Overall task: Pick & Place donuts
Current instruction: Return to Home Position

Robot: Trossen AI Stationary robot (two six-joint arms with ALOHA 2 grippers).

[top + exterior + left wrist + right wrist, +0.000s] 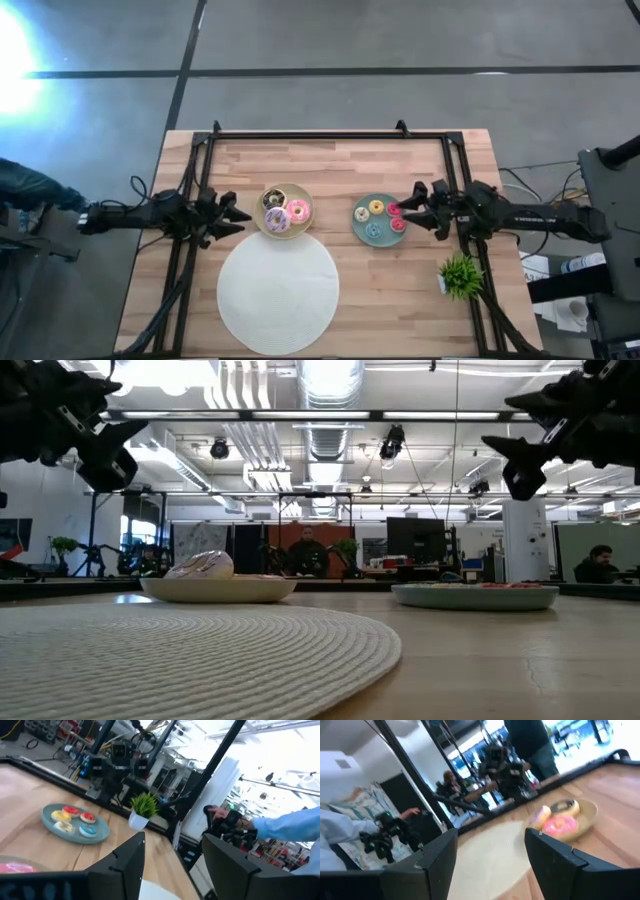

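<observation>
A pale wooden table [330,165] is carrying everything here. A big white round mat [278,293] is lying at its near edge. Just beyond the mat's far edge a beige plate [290,187] is sitting, and beyond the mat to the right, apart from it, a teal plate [382,219] is resting. A small potted plant [460,275] is standing right of the mat. A black frame [330,135] is running around the mat's far and side flanks.

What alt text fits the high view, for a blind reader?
Seen from above, a light wooden table holds a round beige plate with three small iced donuts and a round teal plate with several more. The left gripper and the right gripper flank them, open and empty, near a large white round mat.
</observation>
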